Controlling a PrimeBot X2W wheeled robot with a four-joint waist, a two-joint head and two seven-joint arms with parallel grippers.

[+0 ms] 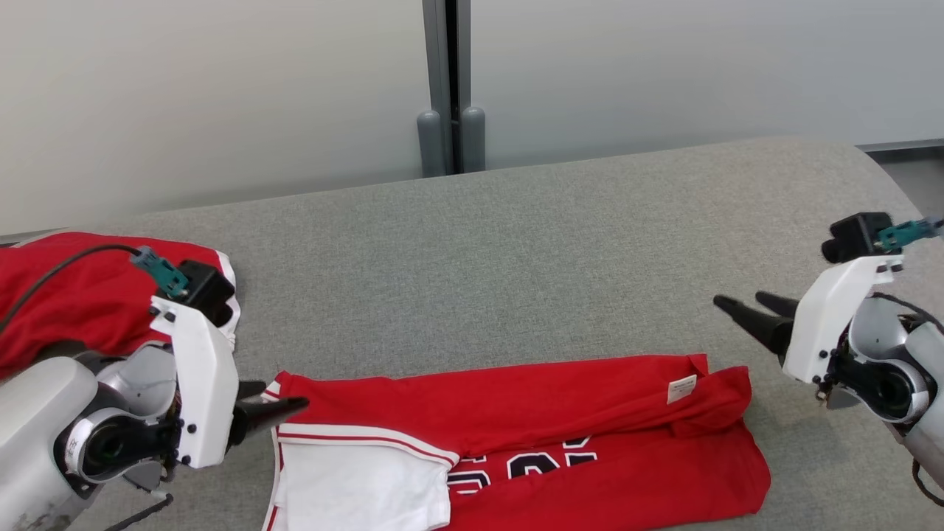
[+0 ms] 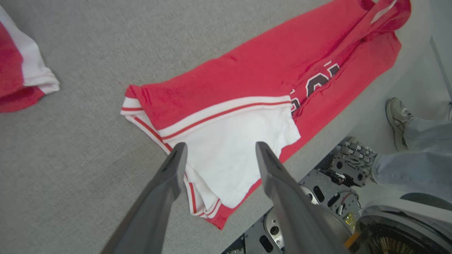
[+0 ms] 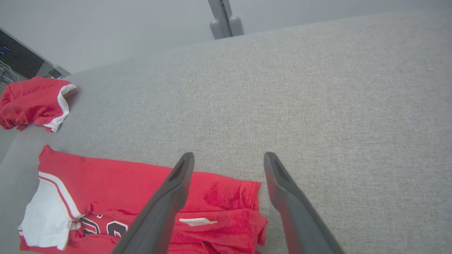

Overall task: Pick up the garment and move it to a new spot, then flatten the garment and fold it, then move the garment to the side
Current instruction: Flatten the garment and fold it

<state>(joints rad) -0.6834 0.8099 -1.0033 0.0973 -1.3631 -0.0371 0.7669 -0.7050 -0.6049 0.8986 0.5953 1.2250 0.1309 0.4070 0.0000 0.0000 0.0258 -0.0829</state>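
Head view: we see the garment (image 1: 553,413), a red jersey with white sleeve (image 1: 361,479) and black lettering, lying long and folded over on itself near the front edge of the surface (image 1: 516,258). A white tag (image 1: 681,389) shows at its right end.

The left gripper (image 1: 284,394) sits at the garment's left end, fingers (image 2: 169,176) spread apart over the white sleeve, nothing between them; the tips are clear of the cloth. The right gripper (image 1: 740,299) is past the garment's right end, over the bare surface, apart from the cloth, fingers (image 3: 169,197) spread wide and holding nothing.

A second red garment (image 1: 74,295) with white trim is bunched at the far left of the surface, well apart from the jersey. The surface is covered in grey fabric, rounded at the right end. Behind it we see a pale wall and a grey post (image 1: 450,88). The left wrist view shows the robot base (image 2: 335,183) below the front edge and a person's shoe (image 2: 397,116) and jeans leg on the floor.
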